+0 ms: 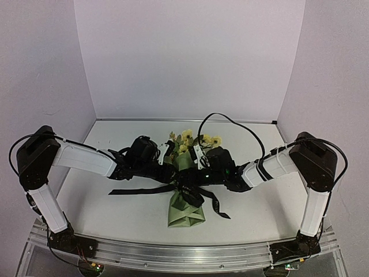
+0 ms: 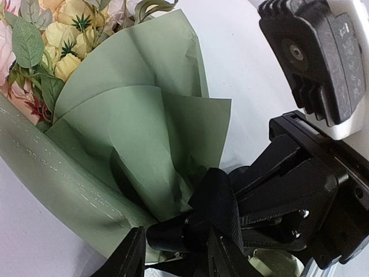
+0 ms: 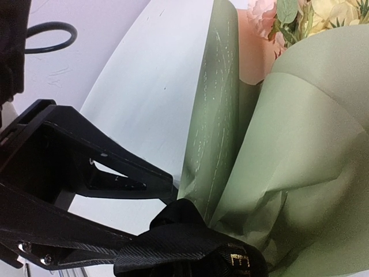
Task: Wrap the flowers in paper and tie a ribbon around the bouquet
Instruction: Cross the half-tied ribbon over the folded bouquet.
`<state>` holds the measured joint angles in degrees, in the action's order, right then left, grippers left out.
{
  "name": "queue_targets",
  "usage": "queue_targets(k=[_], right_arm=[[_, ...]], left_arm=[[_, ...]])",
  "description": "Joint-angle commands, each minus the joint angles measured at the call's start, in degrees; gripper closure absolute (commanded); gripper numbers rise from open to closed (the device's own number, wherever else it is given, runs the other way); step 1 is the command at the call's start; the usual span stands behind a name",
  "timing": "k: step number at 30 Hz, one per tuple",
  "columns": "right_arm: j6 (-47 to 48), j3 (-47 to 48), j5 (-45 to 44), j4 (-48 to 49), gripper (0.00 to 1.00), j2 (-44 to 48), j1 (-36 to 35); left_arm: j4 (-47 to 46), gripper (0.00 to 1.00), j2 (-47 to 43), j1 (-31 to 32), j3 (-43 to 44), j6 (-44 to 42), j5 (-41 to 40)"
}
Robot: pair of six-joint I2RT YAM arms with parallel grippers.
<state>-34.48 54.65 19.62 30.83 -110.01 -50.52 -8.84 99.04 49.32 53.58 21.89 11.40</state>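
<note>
Top external view, item one: bouquet (image 1: pixel 184 208), a cone of thin olive-green paper (image 1: pixel 183 163) closed around pale yellow and cream flowers (image 1: pixel 193 140). It lies near the middle of the white table (image 1: pixel 104 213), blooms toward the far wall, folded point toward the arm bases.

Item two: narrow black ribbon with faint lettering (image 1: pixel 144 190), cinched round the cone's waist, its two tails trailing left and right over the tabletop. Both arms reach inward and meet at that waist, since the knot is made there.

Left wrist view: left gripper (image 2: pixel 176 251), fingers apart, straddling the bunched ribbon knot; whether either pad touches it cannot be told. Right gripper (image 2: pixel 237 210), fingers drawn together on a ribbon loop, apparently pinning the knot so it does not slacken.

Judgement: wrapping looks done and the tie is at a late stage. Risk: if the pinched loop slips, tension is lost and the paper may spring open.
</note>
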Motion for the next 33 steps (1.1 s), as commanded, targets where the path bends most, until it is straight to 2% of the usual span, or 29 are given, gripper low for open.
queue_targets(k=[1,14,23,29,33], right_arm=[[0.9,1.7,0.4,3.2,1.00,3.2,0.0],[-1.7,3.1,4.9,5.0,1.00,1.2,1.4],[-3.5,4.6,8.9,5.4,1.00,-0.1,1.8],[-4.5,5.3,10.1,5.4,1.00,-0.7,1.9],[-4.9,5.5,10.1,5.4,1.00,-0.8,1.9]], left_arm=[[0.2,0.60,-2.0,0.0,0.9,-0.8,0.5],[-3.0,0.60,-1.8,-0.6,-0.9,-3.8,5.3],[-3.8,0.64,-1.6,-1.3,-1.6,-5.9,6.1],[-3.3,0.76,-1.1,-1.6,-1.2,-6.4,6.2],[-2.9,0.93,-0.9,-1.6,-1.0,-6.6,6.0]])
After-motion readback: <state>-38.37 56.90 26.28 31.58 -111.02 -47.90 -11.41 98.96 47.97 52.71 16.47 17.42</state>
